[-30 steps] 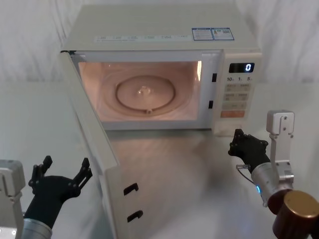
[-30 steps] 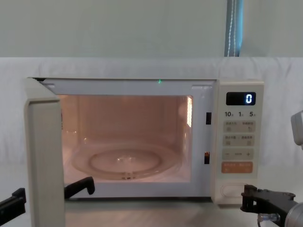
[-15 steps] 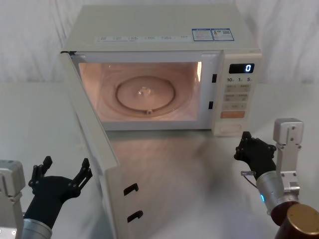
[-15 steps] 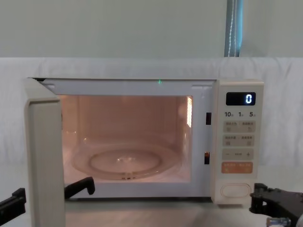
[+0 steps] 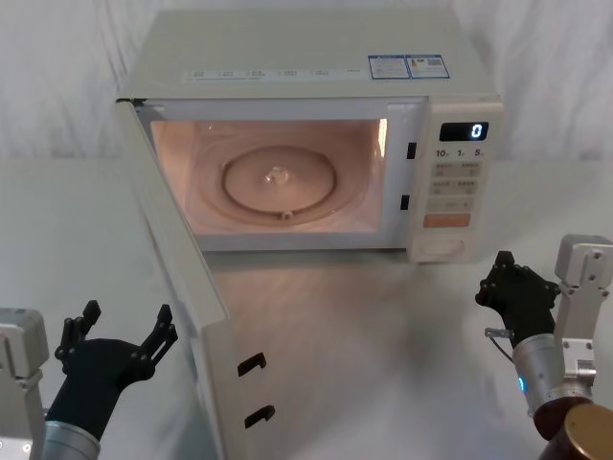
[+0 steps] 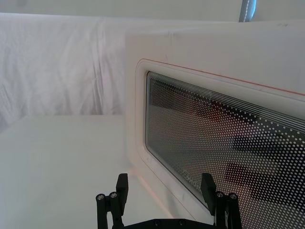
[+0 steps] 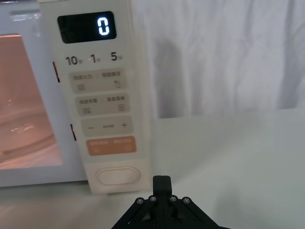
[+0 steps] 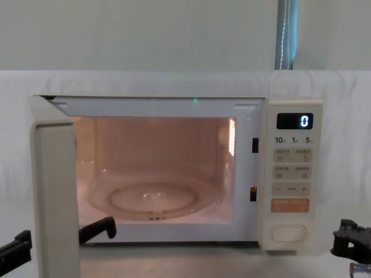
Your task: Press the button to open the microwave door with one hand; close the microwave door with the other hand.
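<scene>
Microwave door [image 5: 177, 287] stood wide open, lower left of frame, outer face just right of left pincer [image 5: 117, 335], fingers spread. Right pincer [image 5: 515, 287] pressed together, lower right, off button [image 5: 443, 247].

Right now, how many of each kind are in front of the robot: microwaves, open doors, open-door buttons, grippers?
Microwave: 1
Open microwave door: 1
Button: 1
Grippers: 2, left gripper open, right gripper shut
Total: 5
</scene>
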